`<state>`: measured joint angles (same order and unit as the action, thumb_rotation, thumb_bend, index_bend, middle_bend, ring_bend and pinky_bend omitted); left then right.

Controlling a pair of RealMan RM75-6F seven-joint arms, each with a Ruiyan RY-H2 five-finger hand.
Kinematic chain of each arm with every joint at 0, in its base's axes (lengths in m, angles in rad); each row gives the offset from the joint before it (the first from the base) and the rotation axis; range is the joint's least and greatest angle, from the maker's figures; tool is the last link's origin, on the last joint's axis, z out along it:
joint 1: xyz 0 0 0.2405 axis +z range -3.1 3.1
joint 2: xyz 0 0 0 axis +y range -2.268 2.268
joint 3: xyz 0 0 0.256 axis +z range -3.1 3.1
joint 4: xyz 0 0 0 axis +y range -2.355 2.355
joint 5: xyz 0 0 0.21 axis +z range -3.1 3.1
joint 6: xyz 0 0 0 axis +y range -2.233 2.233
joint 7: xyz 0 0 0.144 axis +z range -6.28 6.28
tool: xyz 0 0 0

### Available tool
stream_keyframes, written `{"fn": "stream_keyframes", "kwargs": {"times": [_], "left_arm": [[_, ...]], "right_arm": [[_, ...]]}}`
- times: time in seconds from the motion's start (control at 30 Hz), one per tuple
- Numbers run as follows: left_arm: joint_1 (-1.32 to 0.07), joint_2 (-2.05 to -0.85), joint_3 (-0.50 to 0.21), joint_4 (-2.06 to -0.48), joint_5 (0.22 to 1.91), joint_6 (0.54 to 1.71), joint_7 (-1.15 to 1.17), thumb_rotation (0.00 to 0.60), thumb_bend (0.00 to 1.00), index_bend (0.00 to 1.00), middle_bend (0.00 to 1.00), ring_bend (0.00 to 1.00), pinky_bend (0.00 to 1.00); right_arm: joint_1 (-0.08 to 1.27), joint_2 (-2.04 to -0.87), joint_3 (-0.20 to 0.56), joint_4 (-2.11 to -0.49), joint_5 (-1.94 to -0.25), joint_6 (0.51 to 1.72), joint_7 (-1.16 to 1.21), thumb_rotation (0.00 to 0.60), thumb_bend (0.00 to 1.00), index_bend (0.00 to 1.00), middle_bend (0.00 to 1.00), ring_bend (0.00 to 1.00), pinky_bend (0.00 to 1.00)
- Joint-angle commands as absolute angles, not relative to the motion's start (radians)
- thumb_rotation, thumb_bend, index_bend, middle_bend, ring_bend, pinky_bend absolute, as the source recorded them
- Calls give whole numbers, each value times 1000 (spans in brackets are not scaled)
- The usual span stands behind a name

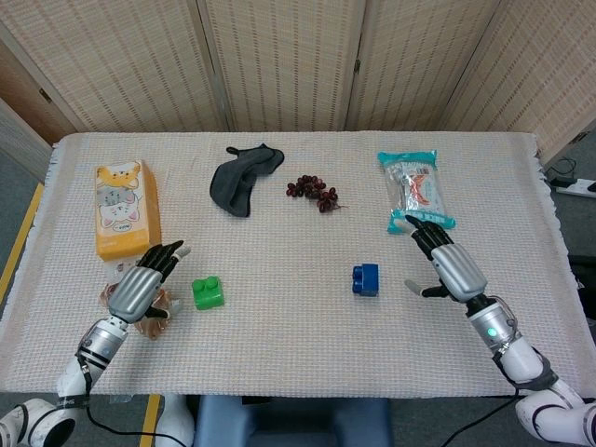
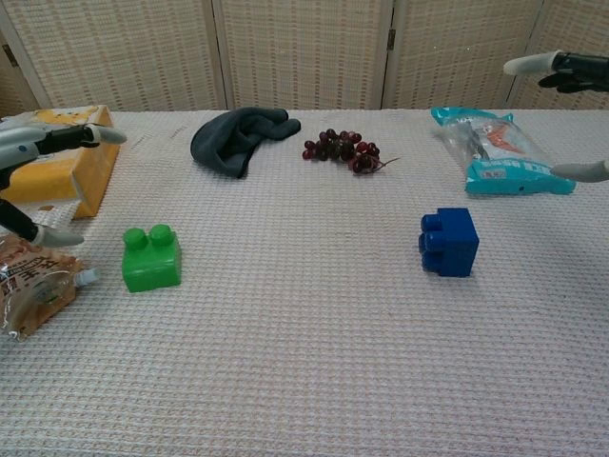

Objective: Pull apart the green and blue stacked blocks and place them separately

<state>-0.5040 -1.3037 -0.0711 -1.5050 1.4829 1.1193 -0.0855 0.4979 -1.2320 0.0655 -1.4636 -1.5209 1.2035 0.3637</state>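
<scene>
From our head view we look steeply down from high above the near edge of the table, taking in its whole cloth-covered top and the woven screens behind it. Our chest view sits much lower and closer, facing slantwise down across the table toward the same screens, so the far edge forms a horizon. Both views share the green block, the blue block, the dark cloth, the grapes, the snack packet and the yellow carton. Our left hand and right hand show whole from above; from the chest only fingertips reach the frame's edges.
</scene>
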Motion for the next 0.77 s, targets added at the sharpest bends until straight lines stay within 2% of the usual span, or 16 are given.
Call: {"fn": "stream_keyframes", "kwargs": {"times": [0.03, 0.2, 0.4, 0.57, 0.77], "left_arm": [[-456, -1157, -36, -1615, 1500, 1167, -94, 600, 246, 41, 0, 0, 0], [-301, -1178, -4, -1513, 1468, 1367, -30, 600, 247, 45, 7, 0, 0], [-173, -1222, 27, -1469, 1474, 1520, -33, 600, 247, 51, 30, 0, 0], [-157, -1225, 27, -1489, 1512, 1555, 49, 600, 247, 73, 32, 0, 0], [-151, -1209, 39, -1531, 1525, 1530, 82, 600, 248, 79, 32, 0, 0]], "right_arm": [[352, -1168, 53, -1560, -1474, 1357, 28, 600, 331, 0, 0, 0, 0], [222, -1197, 28, -1592, -1361, 1477, -235, 600, 330, 0, 0, 0, 0], [138, -1183, 7, -1615, -1398, 1576, -219, 600, 330, 0, 0, 0, 0], [121, -1172, 7, -1623, -1422, 1584, -213, 600, 331, 0, 0, 0, 0], [109, -1164, 12, -1646, -1436, 1579, -224, 600, 331, 0, 0, 0, 0]]}}
